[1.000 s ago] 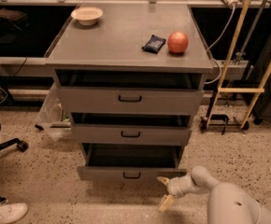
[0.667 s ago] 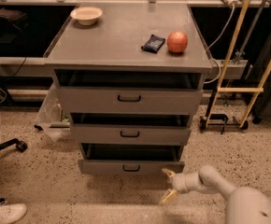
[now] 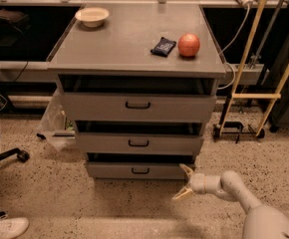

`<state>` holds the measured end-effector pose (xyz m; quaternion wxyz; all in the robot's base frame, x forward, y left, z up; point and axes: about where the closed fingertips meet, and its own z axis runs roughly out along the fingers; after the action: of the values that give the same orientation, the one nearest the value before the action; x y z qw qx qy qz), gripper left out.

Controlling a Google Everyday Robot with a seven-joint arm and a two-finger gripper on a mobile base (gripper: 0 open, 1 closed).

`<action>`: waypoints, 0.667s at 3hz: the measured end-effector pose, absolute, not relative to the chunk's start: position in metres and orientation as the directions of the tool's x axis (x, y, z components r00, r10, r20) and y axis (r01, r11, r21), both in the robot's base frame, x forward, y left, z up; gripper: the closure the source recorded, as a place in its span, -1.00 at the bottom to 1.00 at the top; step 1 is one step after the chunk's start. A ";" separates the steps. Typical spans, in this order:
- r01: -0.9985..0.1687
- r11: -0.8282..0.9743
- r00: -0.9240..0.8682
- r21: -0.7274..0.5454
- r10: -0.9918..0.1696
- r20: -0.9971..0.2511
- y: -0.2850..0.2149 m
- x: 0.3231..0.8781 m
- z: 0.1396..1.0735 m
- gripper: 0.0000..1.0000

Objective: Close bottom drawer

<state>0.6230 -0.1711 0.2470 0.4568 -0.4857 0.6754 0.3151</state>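
1. Camera view: the bottom drawer (image 3: 112,171) is the lowest of three in the grey cabinet (image 3: 134,108). Its front stands slightly forward of the cabinet body, with a dark gap above it, so it looks not quite shut
2. The tool (image 3: 183,182) sits low at the cabinet's front right corner, just beside the drawer's right end. Its two pale fingers are spread wide and hold nothing. I cannot tell whether the upper fingertip touches the front
3. Handling, as I judge it: the drawer is a stiff, rigid box that should slide straight in on its runners under a steady push. It needs no grasp. Pressing flat on the front near the handle (image 3: 140,171) would be better than at the right end, where an off-centre push may skew it or let the tool slip off the smooth face
4. Materials and shapes: the fronts are plain, matt grey rectangles, each with a small dark loop handle at its centre. On the counter (image 3: 119,44) atop the cabinet are a shallow pale bowl (image 3: 91,16), a dark flat packet (image 3: 163,46) and a round red apple (image 3: 189,45). Under the cabinet the floor (image 3: 84,208) is speckled stone, hard and smooth
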 end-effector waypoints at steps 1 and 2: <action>-0.944 0.330 -0.111 -0.018 -0.368 -0.923 -0.171 0.623 0.247 -1.00; -0.936 0.351 -0.136 0.000 -0.362 -0.922 -0.176 0.632 0.232 -1.00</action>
<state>0.6316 -0.1755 0.2322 0.4553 -0.4741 0.6844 0.3154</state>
